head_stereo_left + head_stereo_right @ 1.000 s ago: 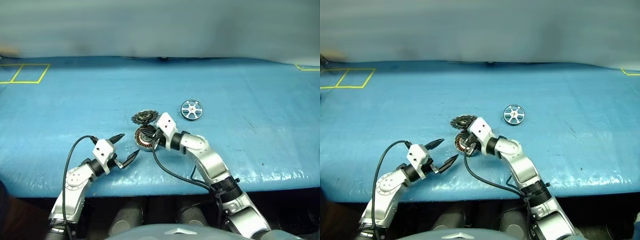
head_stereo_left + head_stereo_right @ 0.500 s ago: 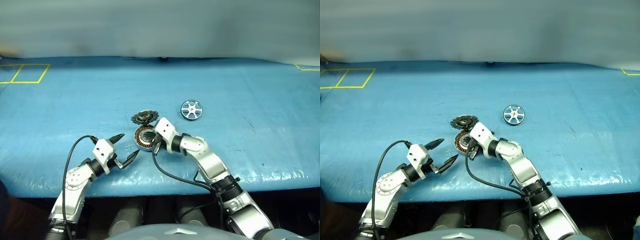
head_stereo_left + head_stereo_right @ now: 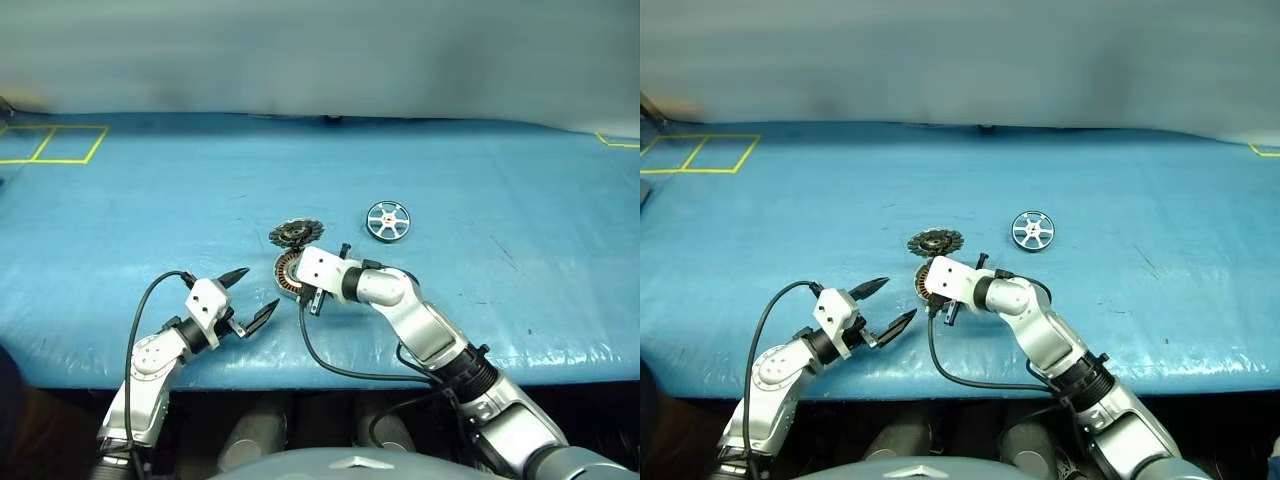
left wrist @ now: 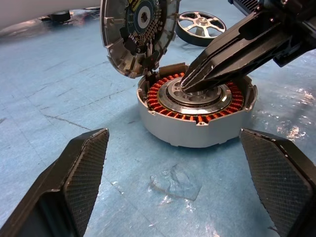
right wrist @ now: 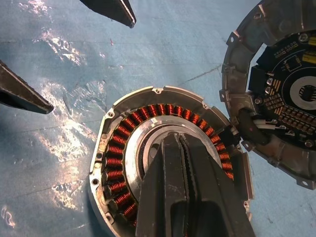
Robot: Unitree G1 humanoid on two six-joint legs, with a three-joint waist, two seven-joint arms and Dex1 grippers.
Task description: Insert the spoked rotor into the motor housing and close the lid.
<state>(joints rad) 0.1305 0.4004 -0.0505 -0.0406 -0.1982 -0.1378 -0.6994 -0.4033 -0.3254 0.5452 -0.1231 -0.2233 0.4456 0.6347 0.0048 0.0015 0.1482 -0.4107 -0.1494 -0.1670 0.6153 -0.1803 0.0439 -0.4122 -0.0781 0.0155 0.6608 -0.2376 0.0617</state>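
Rolled over since a second ago, the right gripper (image 4: pixel 190 85) now shows its white wrist block side-on above the housing (image 3: pixel 288 275), which has not shifted on the blue table (image 3: pixel 500 200). Its two fingers are pressed together, gripping nothing, tips on the silver hub inside the copper windings. The forearm reaches in from the right, bent at the elbow, pointing left and slightly down. The lid (image 4: pixel 136 32) stands tilted open at the housing's far rim, toothed dark face showing. The rotor (image 3: pixel 387 220) lies flat on the table, well apart to the right and farther back. The left gripper (image 3: pixel 250 296) hovers near the housing's left, fingers spread wide and empty, unmoved.
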